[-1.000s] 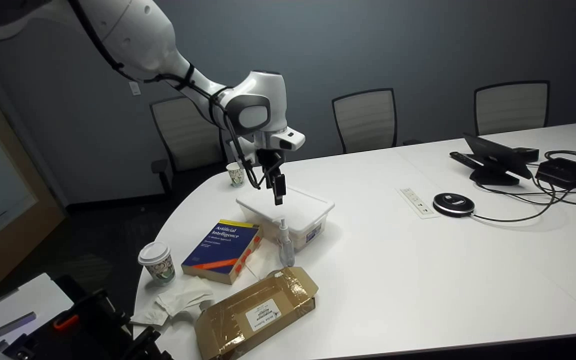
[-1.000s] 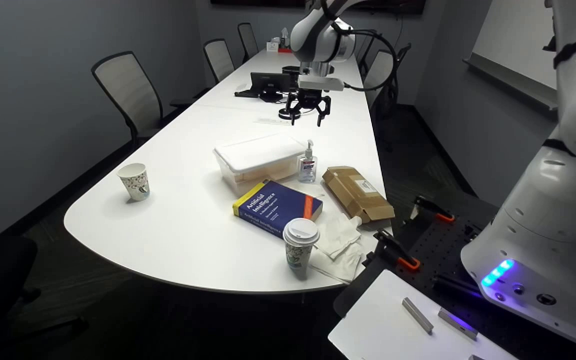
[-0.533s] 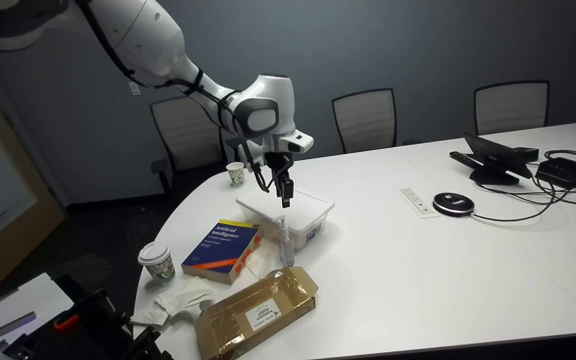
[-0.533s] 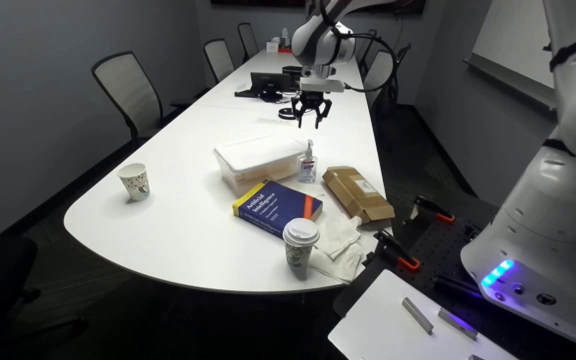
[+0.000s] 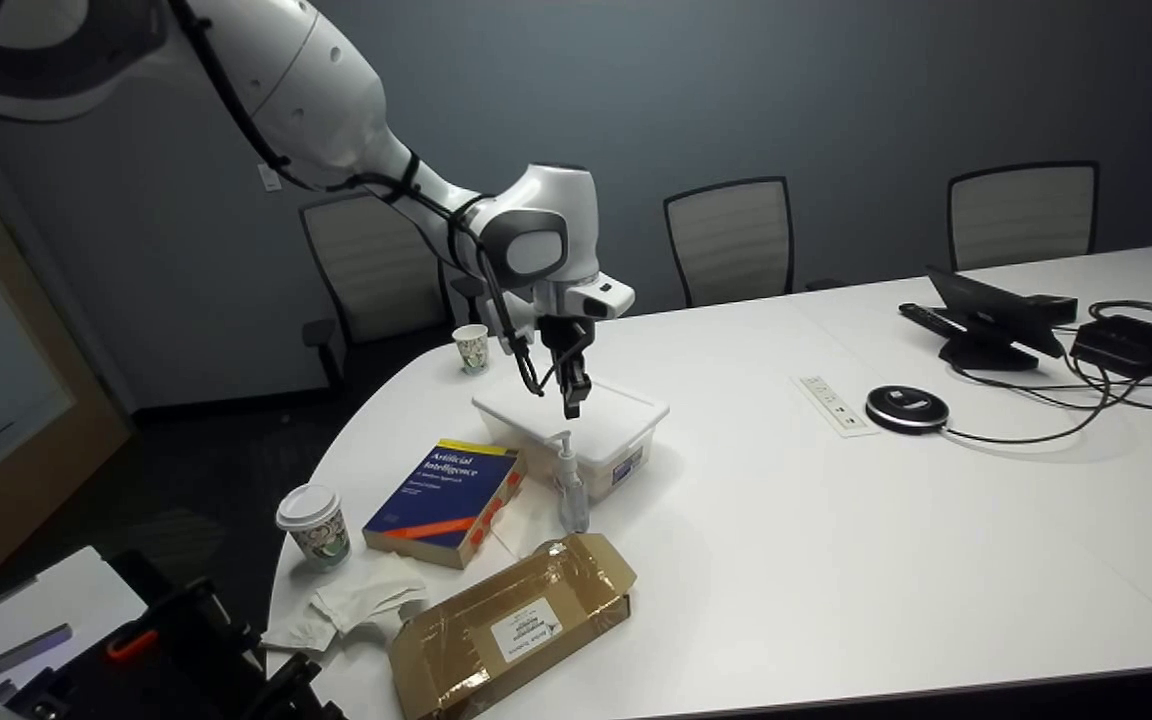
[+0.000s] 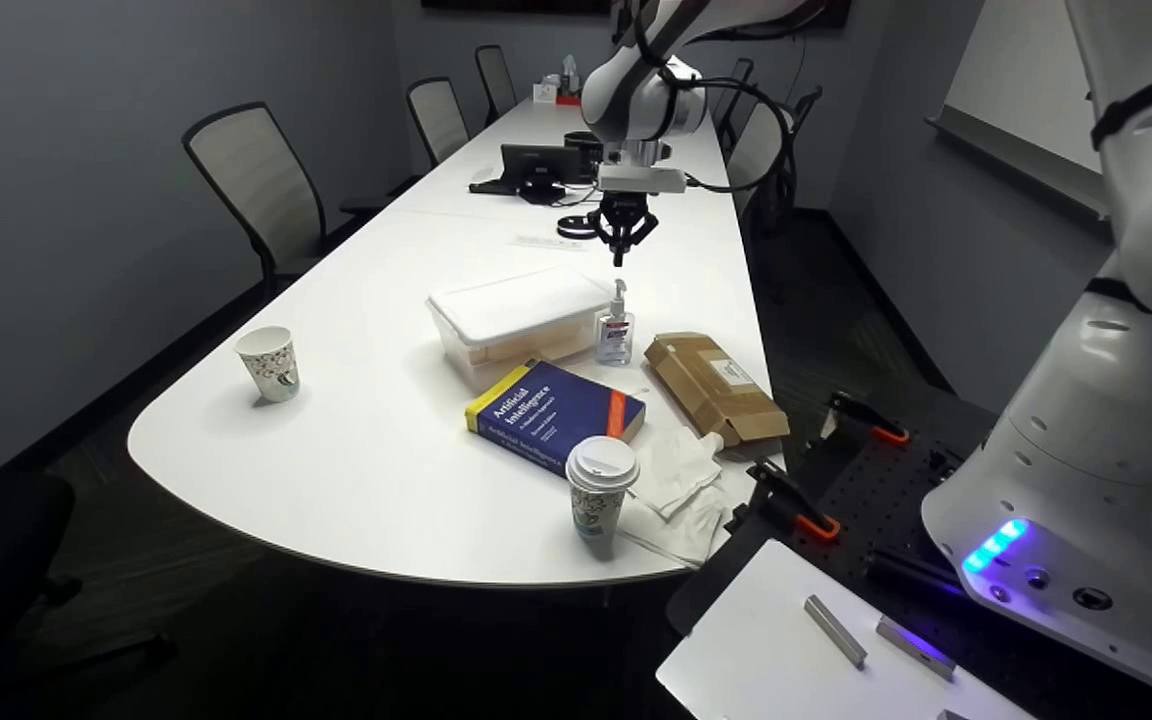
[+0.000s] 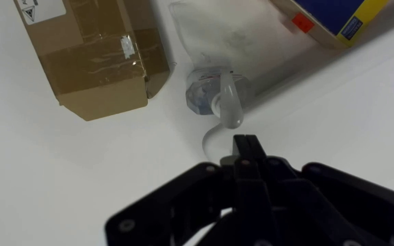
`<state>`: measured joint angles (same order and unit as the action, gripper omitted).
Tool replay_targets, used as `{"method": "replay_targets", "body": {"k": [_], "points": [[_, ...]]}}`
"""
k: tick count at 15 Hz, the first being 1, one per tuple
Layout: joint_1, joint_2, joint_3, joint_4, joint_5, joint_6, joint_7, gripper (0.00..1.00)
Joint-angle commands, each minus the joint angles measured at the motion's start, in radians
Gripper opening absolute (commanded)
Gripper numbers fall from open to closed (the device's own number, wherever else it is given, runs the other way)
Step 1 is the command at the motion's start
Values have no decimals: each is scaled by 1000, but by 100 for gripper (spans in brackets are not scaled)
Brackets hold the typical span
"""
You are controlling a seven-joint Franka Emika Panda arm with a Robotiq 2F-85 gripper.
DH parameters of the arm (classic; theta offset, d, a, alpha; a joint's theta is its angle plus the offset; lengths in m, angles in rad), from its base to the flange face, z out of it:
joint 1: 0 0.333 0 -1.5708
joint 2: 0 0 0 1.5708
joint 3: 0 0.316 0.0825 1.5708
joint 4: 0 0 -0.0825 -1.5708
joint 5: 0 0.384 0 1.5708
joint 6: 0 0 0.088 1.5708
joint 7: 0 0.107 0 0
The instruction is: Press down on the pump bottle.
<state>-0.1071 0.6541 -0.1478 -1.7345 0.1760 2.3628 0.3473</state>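
Transparent plastic forms the body of the pump bottle (image 6: 614,342), which stands upright on the counter (image 6: 366,450) with its pump head (image 7: 230,104) raised. Judged by appearance, it is light, smooth and narrow in the base, with a springy pump; no grasp is required, and force should go straight down over the centre, since an off-axis push could tip it. The fingers (image 7: 240,147) are clenched together on nothing, above the pump head and apart from it; a slight shift toward its centre seems advisable before pressing. Beside the bottle is a lidded container (image 6: 521,305); whether they touch cannot be determined. Near the bottle's other side lies a cardboard box (image 6: 716,385), cut off at the wrist view's edge, as is the blue book (image 7: 332,15). Fill level is hard to make out.
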Motion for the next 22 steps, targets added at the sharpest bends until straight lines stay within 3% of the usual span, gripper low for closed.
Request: {"method": "replay_targets", "body": {"k": [1,22], "points": [[13,15,-10,27,-8,-51,50,0],[-3,89,7,71,10,-75,34,0]]}}
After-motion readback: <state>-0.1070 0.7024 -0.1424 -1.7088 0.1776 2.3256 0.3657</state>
